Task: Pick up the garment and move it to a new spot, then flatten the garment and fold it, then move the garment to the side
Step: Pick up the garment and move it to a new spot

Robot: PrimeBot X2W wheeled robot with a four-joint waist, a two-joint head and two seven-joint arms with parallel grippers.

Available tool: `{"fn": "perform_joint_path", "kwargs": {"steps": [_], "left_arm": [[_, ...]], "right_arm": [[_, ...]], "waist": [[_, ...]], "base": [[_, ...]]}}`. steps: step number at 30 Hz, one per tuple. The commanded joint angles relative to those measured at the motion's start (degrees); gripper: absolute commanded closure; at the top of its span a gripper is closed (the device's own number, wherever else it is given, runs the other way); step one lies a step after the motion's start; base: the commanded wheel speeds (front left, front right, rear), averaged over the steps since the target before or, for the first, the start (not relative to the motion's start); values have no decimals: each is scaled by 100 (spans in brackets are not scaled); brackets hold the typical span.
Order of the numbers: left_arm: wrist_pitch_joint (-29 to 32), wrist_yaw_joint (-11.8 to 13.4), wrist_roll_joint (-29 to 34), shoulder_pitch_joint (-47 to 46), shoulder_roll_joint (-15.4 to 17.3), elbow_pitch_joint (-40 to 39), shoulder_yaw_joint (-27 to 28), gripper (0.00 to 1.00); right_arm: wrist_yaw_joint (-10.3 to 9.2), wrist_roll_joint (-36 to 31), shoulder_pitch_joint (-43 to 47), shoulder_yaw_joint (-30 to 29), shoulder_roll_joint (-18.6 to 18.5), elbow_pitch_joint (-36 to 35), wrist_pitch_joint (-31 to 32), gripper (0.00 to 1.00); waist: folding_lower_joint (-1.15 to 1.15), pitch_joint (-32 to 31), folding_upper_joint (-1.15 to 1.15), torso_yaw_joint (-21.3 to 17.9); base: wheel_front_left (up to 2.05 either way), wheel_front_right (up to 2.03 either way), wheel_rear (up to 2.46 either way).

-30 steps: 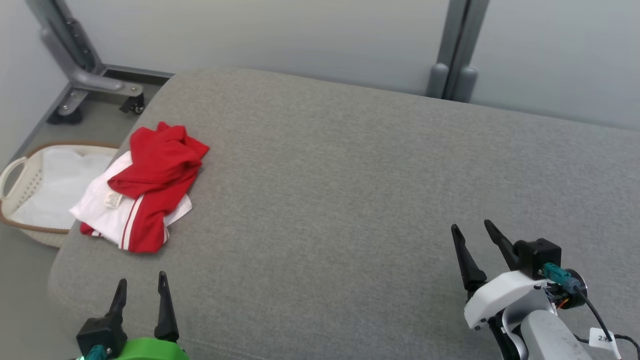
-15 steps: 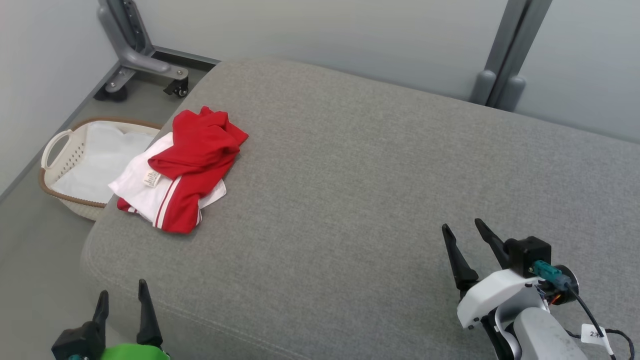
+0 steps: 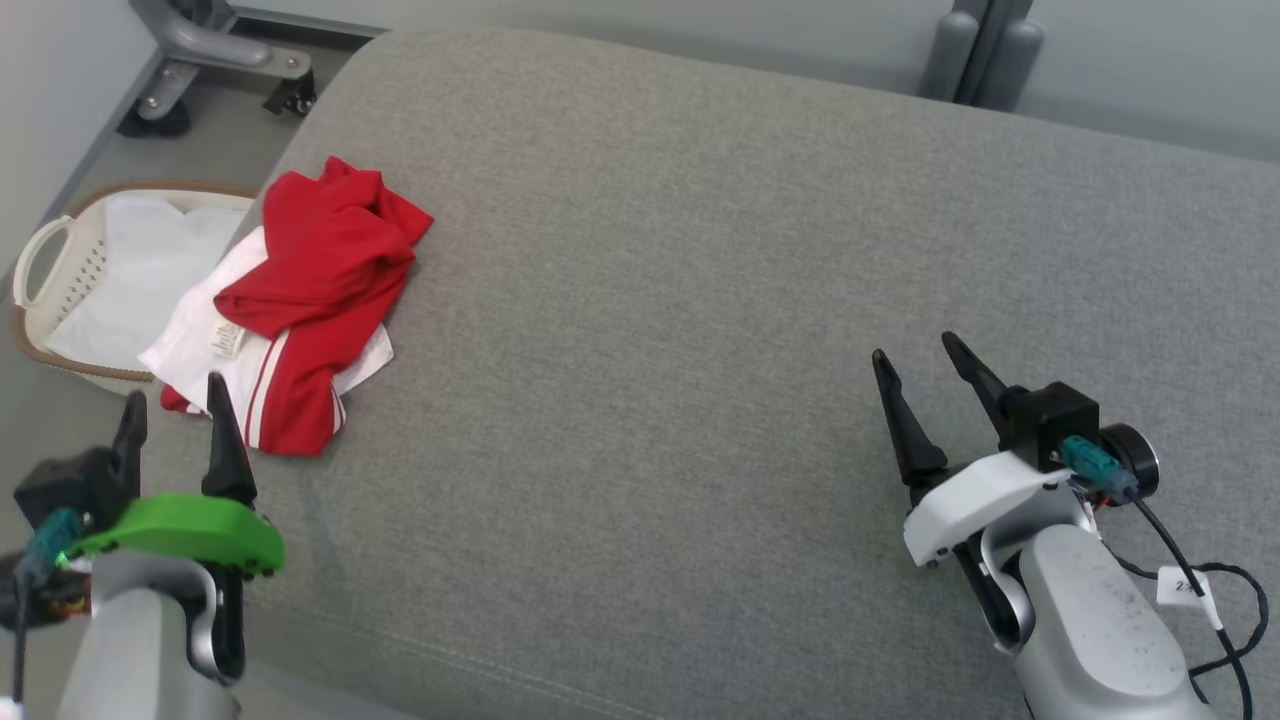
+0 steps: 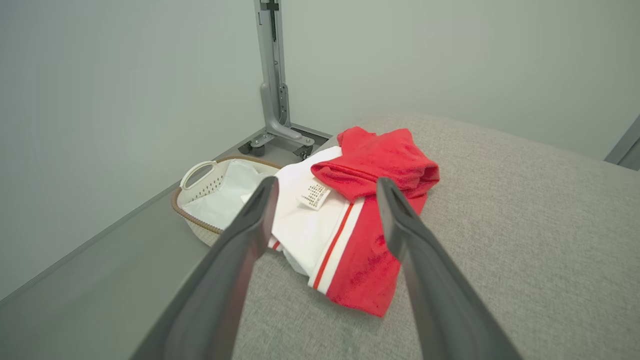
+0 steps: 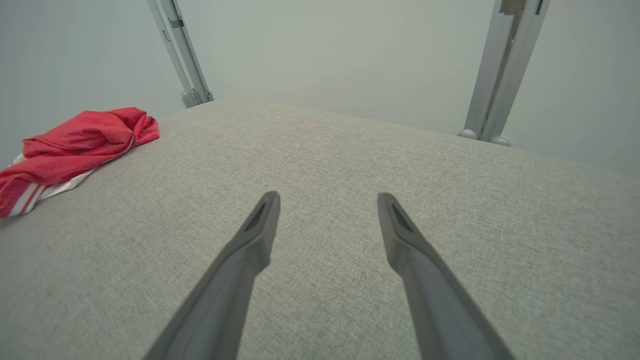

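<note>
**Head view**
- Crumpled red and white garment [image 3: 310, 290], with white side stripes and a white label. It lies in a heap at the left edge of the broad grey fabric-covered cushion [image 3: 650, 300].
- Cream plastic basket with a brown rim [image 3: 40, 260]. It stands on the grey floor just beside the cushion's left side and holds a white cloth [image 3: 130, 270].
- Left claw [image 3: 173, 392], two dark fingers under a green wrist cover [image 3: 180, 525]. The fingers are spread apart and hold nothing, and the tips are near the garment's near edge.
- Right claw [image 3: 912, 347], dark fingers on a white wrist cover [image 3: 975, 500]. It is released and empty over bare cushion, well apart from the garment.
- Grey metal frame foot on castors [image 3: 215, 50], on the floor beyond the basket.

**Left wrist view**
- Left claw [image 4: 326, 181], spread wide with nothing between the fingers.
- The garment [image 4: 370, 165] lies ahead of the fingertips. Its red part is bunched on top, and the white part with the label is towards the basket [image 4: 200, 172].
- Whether the tips touch the cloth cannot be told.
- Grey metal upright [image 4: 272, 75], against the pale wall.

**Right wrist view**
- Right claw [image 5: 327, 196], released over bare cushion [image 5: 350, 150].
- The garment [image 5: 80, 140] lies far off at the left edge of this view.
- Grey metal post [image 5: 500, 75], behind the cushion.
</note>
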Motion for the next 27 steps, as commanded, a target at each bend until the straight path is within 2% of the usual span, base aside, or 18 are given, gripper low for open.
{"fn": "perform_joint_path", "kwargs": {"steps": [1, 8, 13, 20, 27], "left_arm": [[-1, -23, -130, -339, 184, 132, -220, 0], [415, -26, -1081, -1507, 1179, 717, -1485, 0], [1048, -24, -1760, -2183, 1643, 896, -2308, 0], [1949, -23, -2576, -2688, 2109, 1212, -3134, 0], [2471, -24, -3110, -2884, 2332, 1801, -3426, 0]], "right_arm": [[-9, -59, -118, -7, -32, -48, -26, 0], [-9, -185, -355, -40, -32, -148, -26, 0], [-9, -248, -472, -57, -31, -190, -27, 0], [-9, -275, -663, -5, -31, -276, -26, 0], [-9, -320, -810, 18, -30, -354, -27, 0]], "waist": [[0, 385, 0, -271], [0, 824, 0, -514], [0, 1078, 0, -672], [0, 1365, 0, -947], [0, 1554, 0, -1167]], "base": [[0, 0, 0], [0, 0, 0], [0, 0, 0], [0, 0, 0], [0, 0, 0]]}}
